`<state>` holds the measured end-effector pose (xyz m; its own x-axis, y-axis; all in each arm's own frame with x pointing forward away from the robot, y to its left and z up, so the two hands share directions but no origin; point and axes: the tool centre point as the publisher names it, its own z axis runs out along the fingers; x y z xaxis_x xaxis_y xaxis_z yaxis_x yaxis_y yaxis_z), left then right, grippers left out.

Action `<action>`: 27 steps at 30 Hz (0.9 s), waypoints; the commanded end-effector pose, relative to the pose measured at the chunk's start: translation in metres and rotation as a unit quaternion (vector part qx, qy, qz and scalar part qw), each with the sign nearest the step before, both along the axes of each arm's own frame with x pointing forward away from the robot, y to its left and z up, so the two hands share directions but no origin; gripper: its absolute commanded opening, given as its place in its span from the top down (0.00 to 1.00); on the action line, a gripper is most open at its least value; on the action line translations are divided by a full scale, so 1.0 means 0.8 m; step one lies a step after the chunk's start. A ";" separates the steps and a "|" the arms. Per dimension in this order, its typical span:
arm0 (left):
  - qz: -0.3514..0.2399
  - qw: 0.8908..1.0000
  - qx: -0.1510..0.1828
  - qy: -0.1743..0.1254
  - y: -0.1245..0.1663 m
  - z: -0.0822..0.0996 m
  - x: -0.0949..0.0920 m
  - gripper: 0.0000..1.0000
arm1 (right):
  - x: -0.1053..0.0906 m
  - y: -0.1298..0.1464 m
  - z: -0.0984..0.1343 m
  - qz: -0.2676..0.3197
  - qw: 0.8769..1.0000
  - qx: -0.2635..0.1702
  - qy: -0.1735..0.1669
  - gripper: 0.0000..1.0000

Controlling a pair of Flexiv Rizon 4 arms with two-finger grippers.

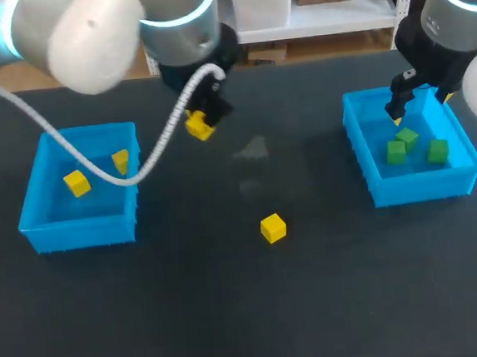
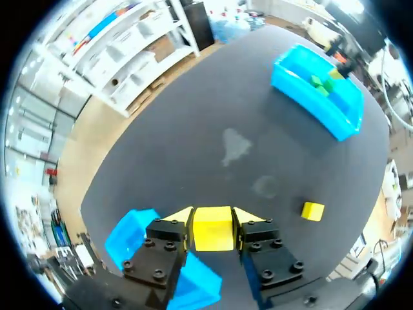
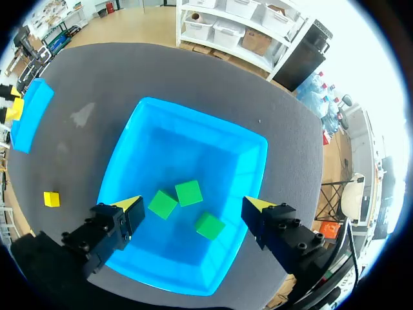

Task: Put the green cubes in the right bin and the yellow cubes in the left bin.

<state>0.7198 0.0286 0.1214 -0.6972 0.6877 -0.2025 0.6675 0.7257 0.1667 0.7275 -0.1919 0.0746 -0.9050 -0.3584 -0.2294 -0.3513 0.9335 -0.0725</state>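
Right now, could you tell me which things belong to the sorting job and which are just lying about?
Job: left bin, two yellow cubes inside; held cube in left pincer; loose cube on table; right bin, three green cubes inside; right pincer, open above it.
Lying about: pale smudges on the table.

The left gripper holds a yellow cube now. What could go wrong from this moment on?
1. The left gripper holds its cube short of the left bin; opening too soon would likely drop it outside.
2. The arm's cable sags across that bin and might catch its wall or drag it.
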 end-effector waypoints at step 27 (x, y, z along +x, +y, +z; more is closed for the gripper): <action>0.194 0.981 -0.029 -0.012 0.221 -0.024 0.021 1.00 | -0.001 0.000 0.000 -0.001 1.000 0.000 -0.002 0.00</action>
<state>0.7398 0.2003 0.1037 -0.9021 0.3567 -0.2428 0.3307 0.9330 0.1421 0.7275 -0.1920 0.0746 -0.9050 -0.3583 -0.2294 -0.3512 0.9335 -0.0725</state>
